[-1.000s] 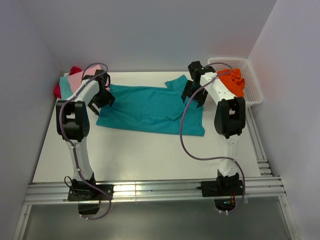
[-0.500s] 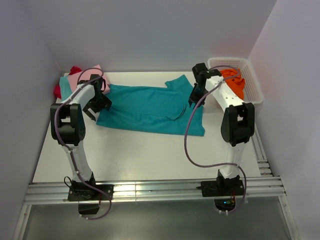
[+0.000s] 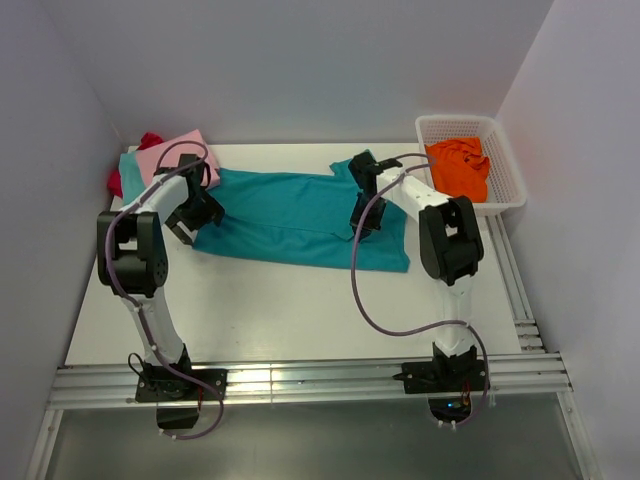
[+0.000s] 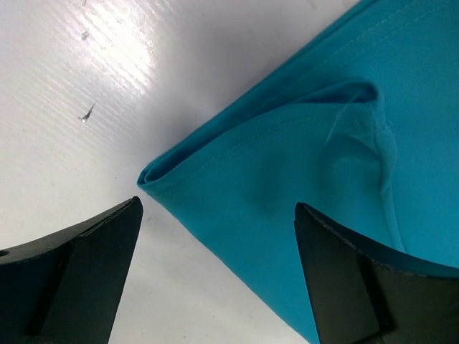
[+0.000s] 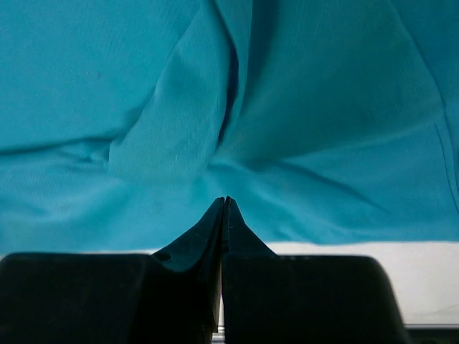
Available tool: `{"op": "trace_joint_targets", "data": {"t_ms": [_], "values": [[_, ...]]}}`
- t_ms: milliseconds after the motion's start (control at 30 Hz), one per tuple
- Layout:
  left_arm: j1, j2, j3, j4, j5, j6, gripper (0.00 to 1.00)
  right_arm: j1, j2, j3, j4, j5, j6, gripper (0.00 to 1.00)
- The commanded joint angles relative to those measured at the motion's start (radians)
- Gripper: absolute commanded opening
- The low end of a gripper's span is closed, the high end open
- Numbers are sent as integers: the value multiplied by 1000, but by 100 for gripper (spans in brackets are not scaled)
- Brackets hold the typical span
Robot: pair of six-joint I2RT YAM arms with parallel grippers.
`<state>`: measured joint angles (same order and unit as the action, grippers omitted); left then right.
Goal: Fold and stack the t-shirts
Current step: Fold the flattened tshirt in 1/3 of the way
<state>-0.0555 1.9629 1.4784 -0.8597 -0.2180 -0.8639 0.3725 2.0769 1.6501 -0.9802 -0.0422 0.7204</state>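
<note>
R gripper (image 5: pixel 224 202) has swung in from by the mesh basket (image 3: pixel 512 180) and snapped together, empty, over the teal t-shirt (image 3: pixel 290 215), which lies spread flat btwn the arms. L gripper (image 4: pixel 217 215) still wide apart, straddling the shirt's left corner, so fold's not set up yet
</note>
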Motion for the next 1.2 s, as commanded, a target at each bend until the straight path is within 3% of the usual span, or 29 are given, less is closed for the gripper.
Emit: {"op": "trace_joint_targets", "data": {"t_ms": [0, 500, 867, 933, 967, 1000, 1167], "values": [[0, -75, -13, 22, 11, 34, 93, -10, 54, 74, 2, 41, 14, 0], [0, -105, -40, 24, 6, 69, 92, -10, 225, 273, -54, 88, 13, 0], [0, -114, -86, 36, 11, 77, 91, -49, 301, 674, 127, -131, 82, 0], [0, -113, -84, 34, 11, 77, 91, -64, 258, 631, 242, -208, 99, 31], [0, -111, -81, 33, 12, 78, 91, -67, 243, 613, 264, -225, 108, 56], [0, -111, -78, 30, 12, 80, 90, -69, 229, 582, 277, -241, 105, 88], [0, -124, -69, 33, 9, 86, 91, -69, 77, 424, 209, -147, 10, 93]]}}
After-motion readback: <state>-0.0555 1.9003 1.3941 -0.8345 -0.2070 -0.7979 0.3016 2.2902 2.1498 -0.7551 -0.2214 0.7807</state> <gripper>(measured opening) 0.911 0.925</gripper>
